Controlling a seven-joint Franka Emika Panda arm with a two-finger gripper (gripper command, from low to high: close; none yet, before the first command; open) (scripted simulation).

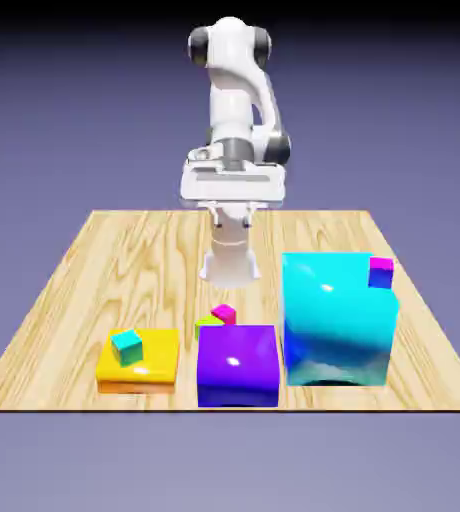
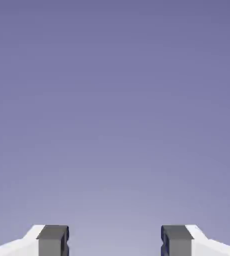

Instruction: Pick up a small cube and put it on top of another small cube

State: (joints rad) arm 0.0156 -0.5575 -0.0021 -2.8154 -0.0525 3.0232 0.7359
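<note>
End effector [image 2: 115,241] wide open, holding nothing

Lower than the jaws, four small cubes [image 1: 127,347] and three big blocks [image 1: 238,366] can be counted on one table [image 1: 139,270].

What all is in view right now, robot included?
table: one, light wood, under everything
big block: one, cyan, exterior view's right
small cube: one, magenta and blue, at the big block's upper right
box: one, purple, front middle
small cubes: two, lime and magenta, behind the box
slab: one, orange-yellow, exterior view's left
small cube: one, teal, on the slab
arm: one, white, far side
gripper: one, open, empty
</note>
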